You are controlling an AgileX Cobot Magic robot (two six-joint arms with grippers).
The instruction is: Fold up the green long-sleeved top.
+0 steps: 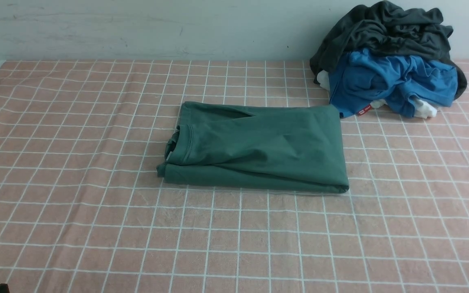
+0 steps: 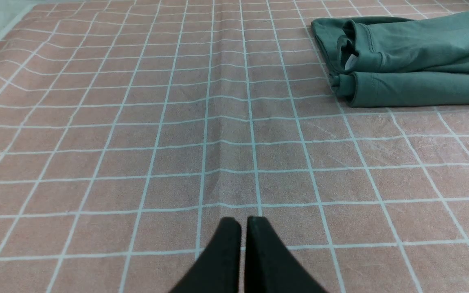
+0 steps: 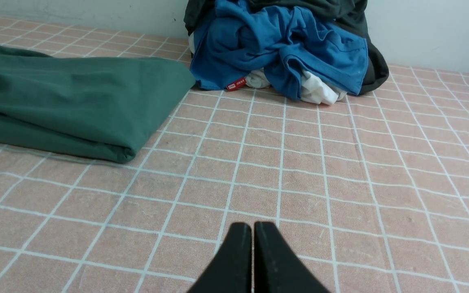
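Mid-table lies the top (image 1: 259,148), folded, its far corner touching the blue garment (image 1: 389,81); both claws (image 2: 242,221) (image 3: 253,226) hover pinched shut, empty. Any nudge could undo the loose folds.

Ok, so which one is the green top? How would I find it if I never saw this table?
Look at the pink checked tablecloth. In its middle lies the green long-sleeved top, folded into a flat rectangle, neck opening towards the robot's left. The pile at the far right corner is crumpled: a bright blue garment under a dark grey garment.
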